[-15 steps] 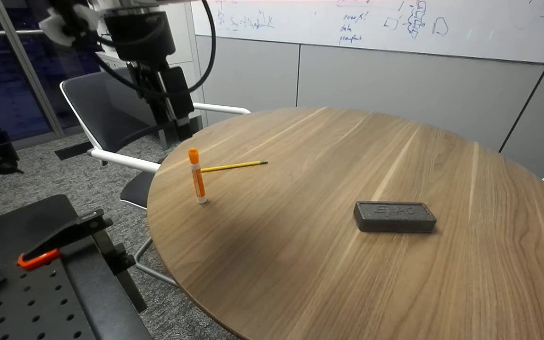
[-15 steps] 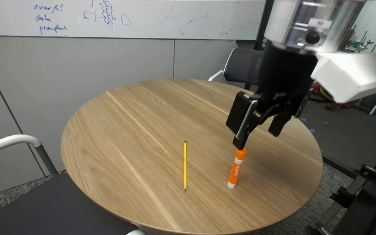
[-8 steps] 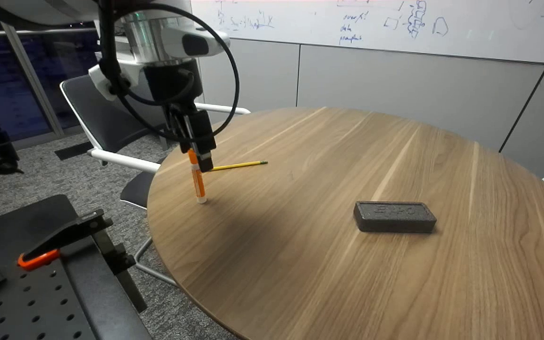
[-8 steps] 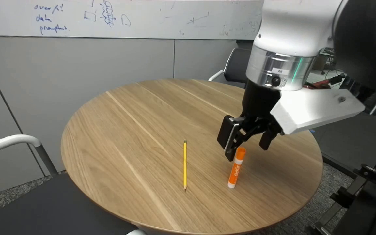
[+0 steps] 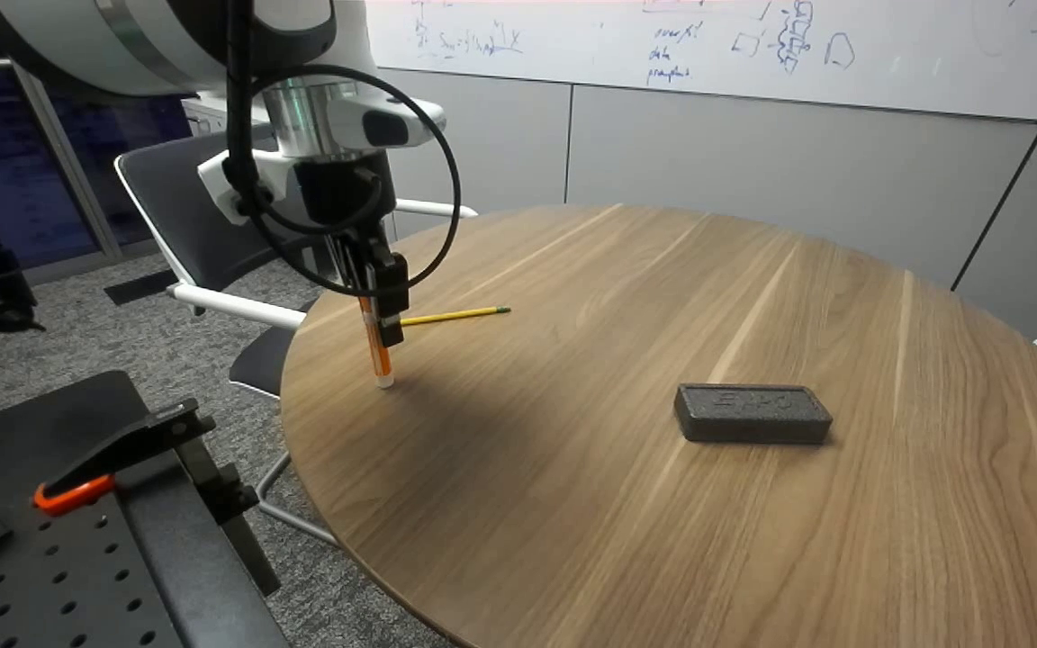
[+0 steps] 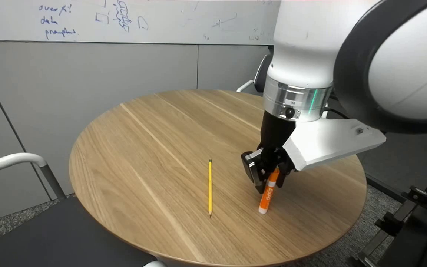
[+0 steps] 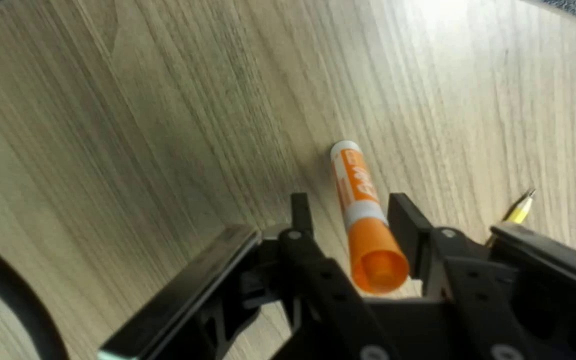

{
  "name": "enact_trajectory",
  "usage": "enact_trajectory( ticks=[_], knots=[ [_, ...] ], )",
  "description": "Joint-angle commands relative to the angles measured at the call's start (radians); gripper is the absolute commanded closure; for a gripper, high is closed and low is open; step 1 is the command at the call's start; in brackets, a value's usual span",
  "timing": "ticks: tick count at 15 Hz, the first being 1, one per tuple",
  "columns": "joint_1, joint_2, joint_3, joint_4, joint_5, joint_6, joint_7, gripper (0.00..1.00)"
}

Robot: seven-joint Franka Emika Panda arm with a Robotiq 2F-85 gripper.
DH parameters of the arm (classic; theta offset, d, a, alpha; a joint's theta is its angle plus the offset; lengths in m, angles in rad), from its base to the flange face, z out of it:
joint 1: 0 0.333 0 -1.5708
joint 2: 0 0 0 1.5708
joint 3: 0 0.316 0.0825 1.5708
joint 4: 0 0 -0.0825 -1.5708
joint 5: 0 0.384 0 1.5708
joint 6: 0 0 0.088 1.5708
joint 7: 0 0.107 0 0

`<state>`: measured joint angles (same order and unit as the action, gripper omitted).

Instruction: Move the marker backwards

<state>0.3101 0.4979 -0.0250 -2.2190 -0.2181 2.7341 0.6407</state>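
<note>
The orange marker (image 6: 267, 196) stands upright with a slight lean on the wooden table, its white end down and orange cap up, in both exterior views. My gripper (image 6: 271, 186) is lowered over its top half, one finger on each side. In the wrist view the marker (image 7: 358, 185) lies between the fingers, which are partly closed. A gap shows between the cap and the left finger (image 7: 300, 212). The right finger (image 7: 410, 232) is close beside the marker; whether it touches, I cannot tell.
A yellow pencil (image 6: 210, 189) lies near the marker. A dark grey eraser (image 5: 752, 416) rests farther across the round table (image 5: 572, 504). Chairs, one with a white armrest (image 5: 239, 306), stand at the table's edge, and a black perforated bench (image 5: 95, 576) is close by.
The arm has come down until the fingers straddle the marker's upper part. The fingers have moved closer together. Marker, pencil and eraser have stayed in place.
</note>
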Motion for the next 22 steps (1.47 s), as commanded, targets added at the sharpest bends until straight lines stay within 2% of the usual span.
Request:
enact_trajectory(
  ticks=[1, 3, 5, 10, 13, 18, 22],
  knots=[
    [0.037, 0.007, -0.022, 0.036, 0.039, -0.054, 0.006, 0.86],
    [0.04, -0.013, -0.02, 0.039, 0.051, -0.075, 0.008, 0.99],
    [0.038, -0.05, -0.018, 0.034, 0.059, -0.081, 0.011, 0.95],
    [0.005, -0.118, -0.034, 0.071, 0.097, -0.078, 0.045, 0.95],
    [-0.046, -0.062, -0.057, 0.216, 0.144, -0.111, 0.072, 0.95],
    [-0.127, 0.045, -0.106, 0.397, 0.159, -0.167, 0.105, 0.95],
    [-0.174, 0.206, -0.094, 0.603, 0.201, -0.245, 0.094, 0.95]
  ],
)
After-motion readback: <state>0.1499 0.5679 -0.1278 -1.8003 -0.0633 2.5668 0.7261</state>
